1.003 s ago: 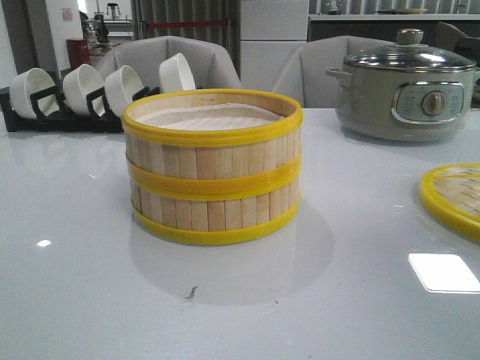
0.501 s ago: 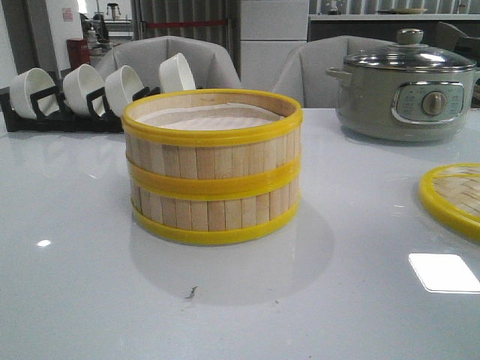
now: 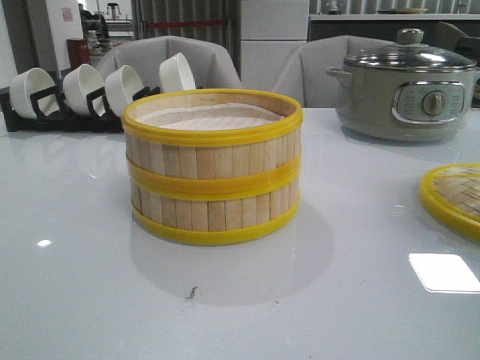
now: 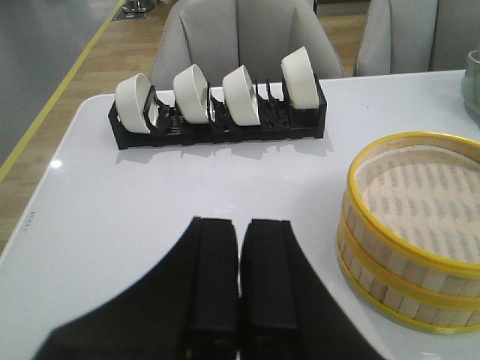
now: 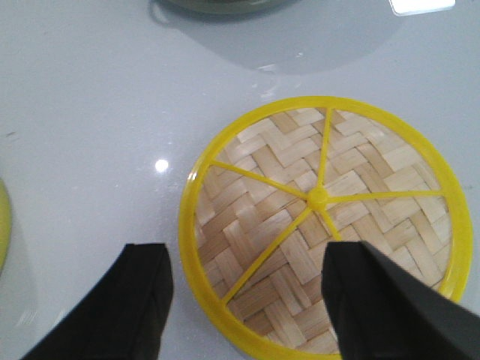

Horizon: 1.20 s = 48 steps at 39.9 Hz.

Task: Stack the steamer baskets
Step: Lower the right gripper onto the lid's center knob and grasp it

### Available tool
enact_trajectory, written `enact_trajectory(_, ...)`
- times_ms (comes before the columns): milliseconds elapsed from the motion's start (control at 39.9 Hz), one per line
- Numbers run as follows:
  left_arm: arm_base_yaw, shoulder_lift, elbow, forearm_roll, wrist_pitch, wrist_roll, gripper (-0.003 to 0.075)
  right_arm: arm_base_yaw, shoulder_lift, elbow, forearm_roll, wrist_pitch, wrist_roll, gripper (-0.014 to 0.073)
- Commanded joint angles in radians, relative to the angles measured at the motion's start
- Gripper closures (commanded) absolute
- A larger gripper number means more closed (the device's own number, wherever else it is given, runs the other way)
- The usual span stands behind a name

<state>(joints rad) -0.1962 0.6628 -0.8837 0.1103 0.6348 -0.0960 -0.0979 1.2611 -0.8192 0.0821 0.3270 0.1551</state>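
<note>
Under the right hand point(image 5: 247, 300), whose fingers are spread and empty, lies the woven lid point(image 5: 322, 225); the stacked steamer baskets point(image 3: 212, 166) (apparently squarely seated) stand well apart. Nearer them, the left hand point(image 4: 240, 277) is clenched on nothing.

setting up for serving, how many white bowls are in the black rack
4, all on edge in one row in the black rack at the table's far left: first, second, third, fourth. None looks hidden.
</note>
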Motion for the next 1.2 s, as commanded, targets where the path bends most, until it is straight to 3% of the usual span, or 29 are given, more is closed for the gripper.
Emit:
enact_trajectory(0, -0.005, 0.004, -0.027, 0.001, -0.087, -0.009, 0.0636, -0.029, 0.044, -0.061, 0.037, -0.079, 0.002, 0.0055)
enact_trajectory(276, -0.005, 0.004, -0.027, 0.001, -0.087, -0.009, 0.0635, -0.037, 0.218, -0.211, 0.020, 0.016, -0.005, 0.0055)
enact_trajectory(602, -0.005, 0.004, -0.027, 0.001, -0.087, -0.009, 0.0635, -0.037, 0.356, -0.357, -0.124, 0.169, -0.018, 0.0055)
enact_trajectory(1178, -0.005, 0.004, -0.027, 0.001, -0.087, -0.009, 0.0635, -0.055, 0.451, -0.358, -0.157, 0.121, -0.017, 0.0055)
